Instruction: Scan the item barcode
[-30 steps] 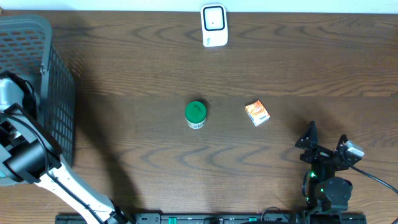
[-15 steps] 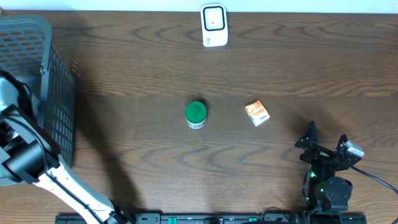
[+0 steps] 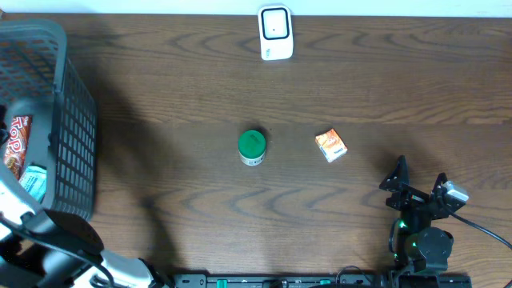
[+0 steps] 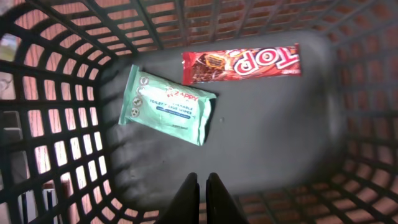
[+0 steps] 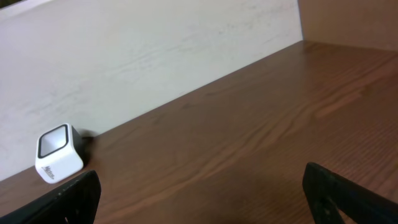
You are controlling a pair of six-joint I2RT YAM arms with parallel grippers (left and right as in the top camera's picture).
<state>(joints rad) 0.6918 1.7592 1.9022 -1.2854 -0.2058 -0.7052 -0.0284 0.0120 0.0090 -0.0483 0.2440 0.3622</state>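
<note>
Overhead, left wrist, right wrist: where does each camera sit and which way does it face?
Overhead: above the table, facing straight down on basket, green jar, orange box, scanner; left arm and right tool show.
Left wrist: over the basket, facing down at snack bar and wipes pack; shut left tool shows.
Right wrist: low over the table, facing the back wall; open right tool shows.
Shared: overhead and right wrist see the scanner; overhead and left wrist the basket.

A dark grey plastic mesh basket (image 3: 76, 128) walls the left edge of the brown wooden worktop (image 3: 176, 96); a red candy-bar wrapper (image 4: 241, 62) and mint-green wipes pack (image 4: 166, 104) cover part of its floor. A green-lidded round jar (image 3: 252, 146) and small orange carton (image 3: 330, 146) stand apart mid-worktop, bare wood around.
</note>
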